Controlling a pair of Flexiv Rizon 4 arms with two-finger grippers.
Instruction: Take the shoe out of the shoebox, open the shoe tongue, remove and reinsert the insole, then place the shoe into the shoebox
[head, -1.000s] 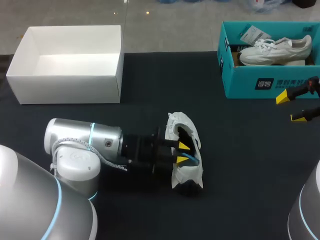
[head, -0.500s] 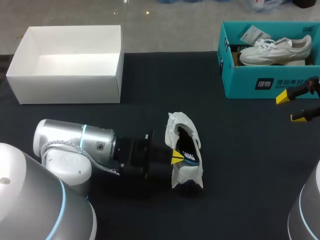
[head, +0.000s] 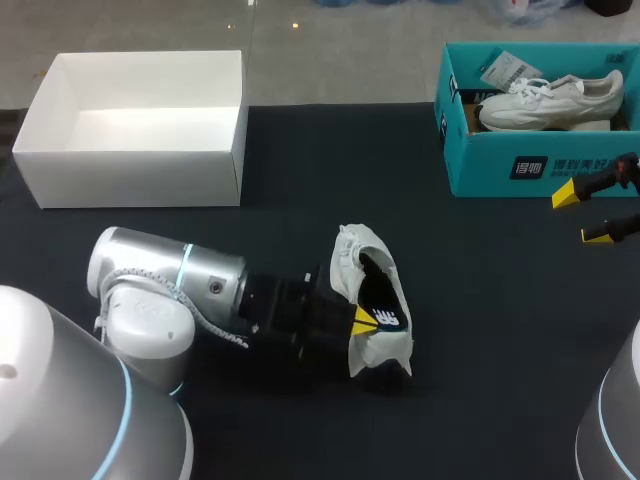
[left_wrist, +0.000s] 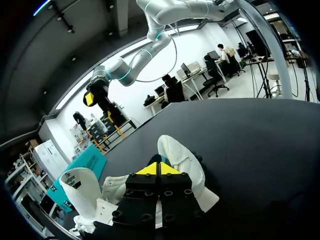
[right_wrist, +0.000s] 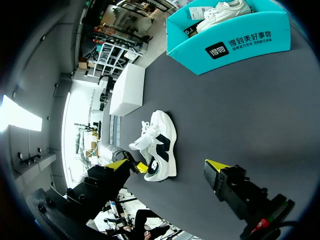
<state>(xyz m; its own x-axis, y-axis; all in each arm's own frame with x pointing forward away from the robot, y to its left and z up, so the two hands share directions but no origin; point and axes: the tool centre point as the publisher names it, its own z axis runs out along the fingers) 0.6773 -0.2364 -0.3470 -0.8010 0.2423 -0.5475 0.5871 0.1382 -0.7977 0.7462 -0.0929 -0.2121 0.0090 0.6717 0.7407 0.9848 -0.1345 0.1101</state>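
Head view: two shoes (head: 352, 268) (head: 550, 100), two boxes (head: 130, 165) (head: 490, 165)

- Shows a white shoe (head: 378, 300) lying on the table (head: 480, 330).
- Finds the left gripper (head: 362, 320), tips together, against its opening.
- Places the right gripper (head: 590, 213), fingers apart, near the teal box (head: 490, 165).

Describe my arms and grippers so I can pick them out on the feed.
Both arms are silver-grey with rounded white joint housings and thin light-blue rings: left arm, right arm. A grey braided cable loops by the left arm's wrist. The left gripper and right gripper have black bodies and wedge-shaped bright yellow fingertips; the right one carries a small red part.
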